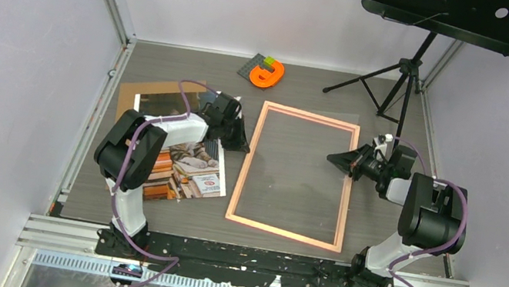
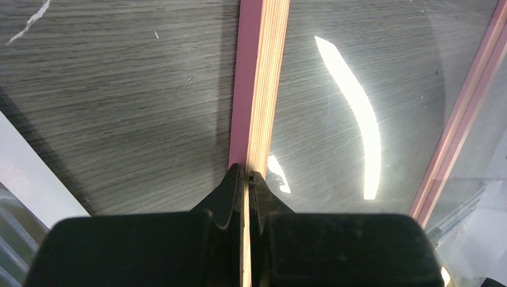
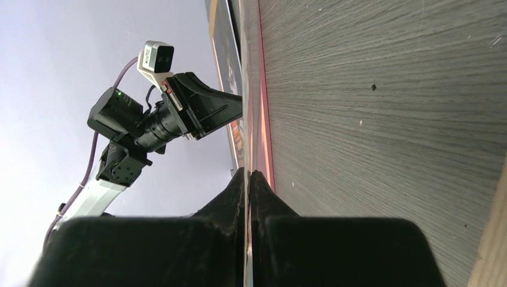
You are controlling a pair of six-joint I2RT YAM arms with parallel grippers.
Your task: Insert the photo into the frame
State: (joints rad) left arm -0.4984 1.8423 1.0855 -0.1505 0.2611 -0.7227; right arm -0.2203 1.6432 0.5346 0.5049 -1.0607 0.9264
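Left gripper point(image 2: 247, 174) and right gripper point(image 3: 249, 173) both clamped the clear sheet's point(image 1: 283, 232) opposite sides; the photo point(image 1: 196, 173) lay beside the frame, not yet inserted.

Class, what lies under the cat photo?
The brown backing board peeks out beyond the far edge of the photo; the left arm covers the middle, so the rest underneath is hidden.
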